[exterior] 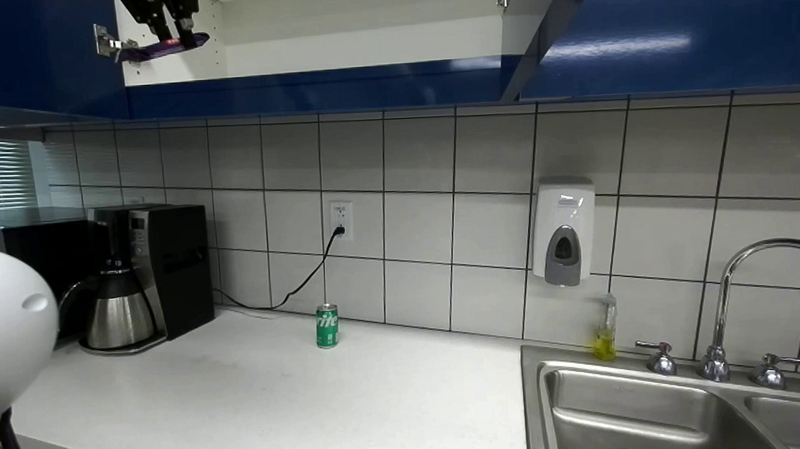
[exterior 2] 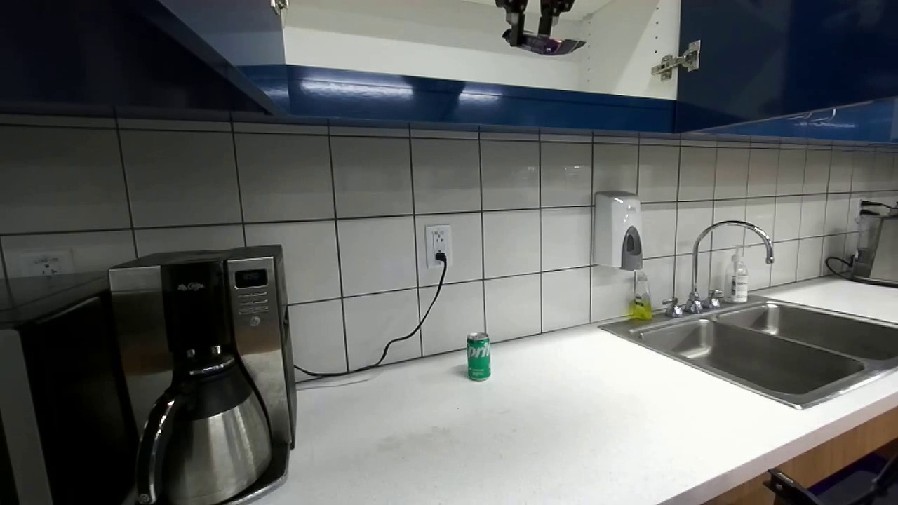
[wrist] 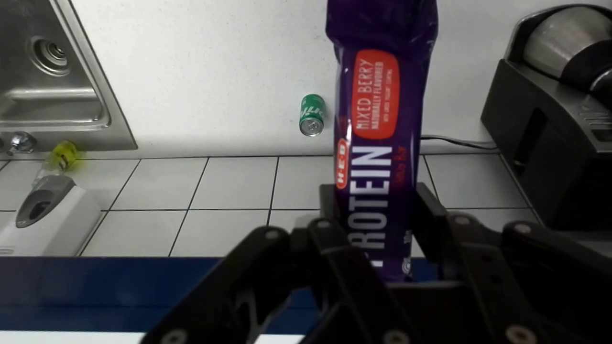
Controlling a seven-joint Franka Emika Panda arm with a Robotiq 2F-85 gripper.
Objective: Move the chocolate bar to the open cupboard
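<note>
The protein bar (wrist: 375, 95), in a shiny purple wrapper with a red label, is gripped across its width near one end; most of its length sticks out past the fingers. My gripper (wrist: 377, 205) is shut on it, a finger on either long side. In both exterior views the gripper (exterior: 174, 39) and the bar (exterior 2: 551, 46) hang high, level with the opening of the open cupboard (exterior: 363, 41). Its white interior (exterior 2: 421, 42) shows behind them. Whether the bar is inside or just in front is hard to tell. Blue trim (wrist: 119, 282) of the cupboard crosses the wrist view below the bar.
Blue cupboard doors (exterior: 677, 32) flank the opening, with a metal hinge (exterior 2: 677, 60) near the bar. The cupboard's front lip (exterior 2: 477, 98) runs below. On the counter (exterior: 279, 409) stand a green can (exterior: 326, 326) and a coffee maker (exterior 2: 203, 379); a sink (exterior 2: 758, 351) lies beyond.
</note>
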